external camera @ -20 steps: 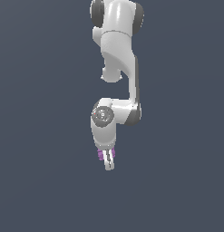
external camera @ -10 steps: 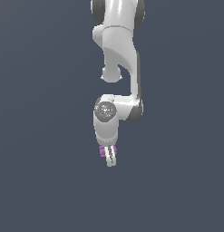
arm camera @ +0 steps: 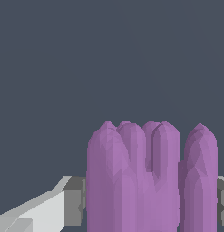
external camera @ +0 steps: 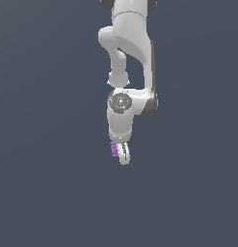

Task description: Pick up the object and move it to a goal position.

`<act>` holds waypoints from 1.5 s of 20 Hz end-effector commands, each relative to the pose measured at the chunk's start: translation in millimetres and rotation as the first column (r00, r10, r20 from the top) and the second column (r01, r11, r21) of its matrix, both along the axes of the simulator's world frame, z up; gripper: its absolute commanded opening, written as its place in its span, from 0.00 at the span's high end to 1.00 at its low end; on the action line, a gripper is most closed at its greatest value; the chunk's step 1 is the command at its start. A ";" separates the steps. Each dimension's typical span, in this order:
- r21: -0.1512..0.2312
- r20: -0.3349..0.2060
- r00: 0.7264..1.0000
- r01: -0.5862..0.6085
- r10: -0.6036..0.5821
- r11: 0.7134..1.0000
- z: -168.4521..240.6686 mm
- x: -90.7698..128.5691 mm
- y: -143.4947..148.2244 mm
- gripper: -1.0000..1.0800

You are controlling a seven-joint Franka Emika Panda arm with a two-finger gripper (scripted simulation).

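The purple ridged block [external camera: 113,149] sits between the fingers of my white gripper [external camera: 120,155], which is shut on it and hangs at the end of the arm. In the exterior view only its purple edge shows beside one white finger [external camera: 124,154]. In the wrist view the block [arm camera: 145,176] fills the lower middle, with tall rounded ridges, and grey finger pads [arm camera: 75,206] press on both its sides.
A plain dark grey-blue ground [external camera: 43,193] fills both views. The white arm [external camera: 132,58] comes down from the exterior view's top centre. Nothing else shows.
The arm has kept turning at the wrist and the gripper with the block has shifted slightly toward the exterior view's right and a little upward. The block stays held.
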State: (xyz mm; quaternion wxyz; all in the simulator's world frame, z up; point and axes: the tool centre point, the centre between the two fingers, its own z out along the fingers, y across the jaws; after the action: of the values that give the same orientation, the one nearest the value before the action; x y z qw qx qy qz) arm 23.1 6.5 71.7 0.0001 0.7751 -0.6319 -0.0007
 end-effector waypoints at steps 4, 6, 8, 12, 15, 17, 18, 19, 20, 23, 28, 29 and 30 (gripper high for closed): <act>0.001 0.001 1.000 -0.001 0.001 1.000 20.4 -32.2 20.8 1.00; 0.001 0.001 1.000 -0.001 0.001 1.000 28.5 -45.0 28.9 1.00; 0.002 0.001 1.000 -0.001 0.001 1.000 36.9 -58.2 37.5 1.00; 0.002 0.001 1.000 -0.001 0.001 1.000 54.4 -85.3 55.0 1.00; 0.002 0.001 1.000 -0.001 0.001 1.000 66.4 -103.3 66.9 1.00; 0.001 0.001 1.000 -0.001 0.001 1.000 73.7 -114.0 74.1 1.00; 0.001 0.001 1.000 -0.001 0.001 1.000 77.0 -118.9 77.4 1.00; 0.001 0.001 1.000 -0.001 0.001 1.000 80.2 -123.5 80.5 1.00; 0.001 0.001 1.000 -0.001 0.001 1.000 83.3 -127.7 83.5 1.00; 0.000 0.001 1.000 -0.001 0.001 1.000 91.0 -138.4 90.9 1.00; -0.001 0.001 1.000 -0.001 0.001 1.000 99.1 -149.0 98.7 1.00; -0.001 0.001 1.000 -0.001 0.001 1.000 100.0 -150.1 99.6 1.00; -0.001 0.001 1.000 -0.001 0.001 1.000 100.8 -150.8 100.3 1.00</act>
State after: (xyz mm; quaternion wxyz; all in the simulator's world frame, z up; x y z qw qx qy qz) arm -125.7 105.5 170.9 -0.0002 0.7755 -0.6314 0.0001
